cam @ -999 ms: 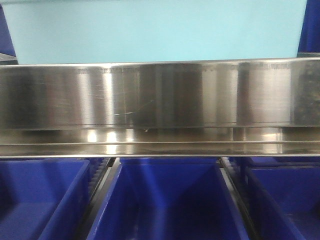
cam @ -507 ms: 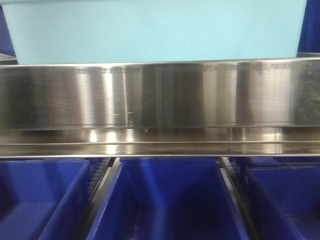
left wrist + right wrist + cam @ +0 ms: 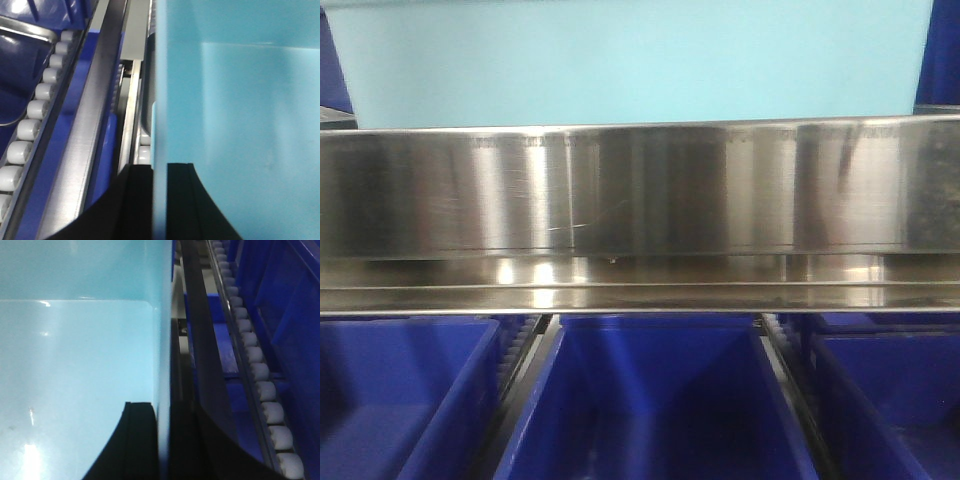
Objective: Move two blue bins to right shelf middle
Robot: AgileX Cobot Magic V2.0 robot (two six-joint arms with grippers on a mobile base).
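Left wrist-mounted view: left jaws pinch the cyan bin point(image 3: 240, 110) wall, right jaws likewise, so slide it level past the steel rail point(image 3: 640, 190)

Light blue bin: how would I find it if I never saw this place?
Find the wide shiny steel rail running across the front view. The light blue bin shows just above it. It is pale like the sky, unlike the dark blue bins under the rail.
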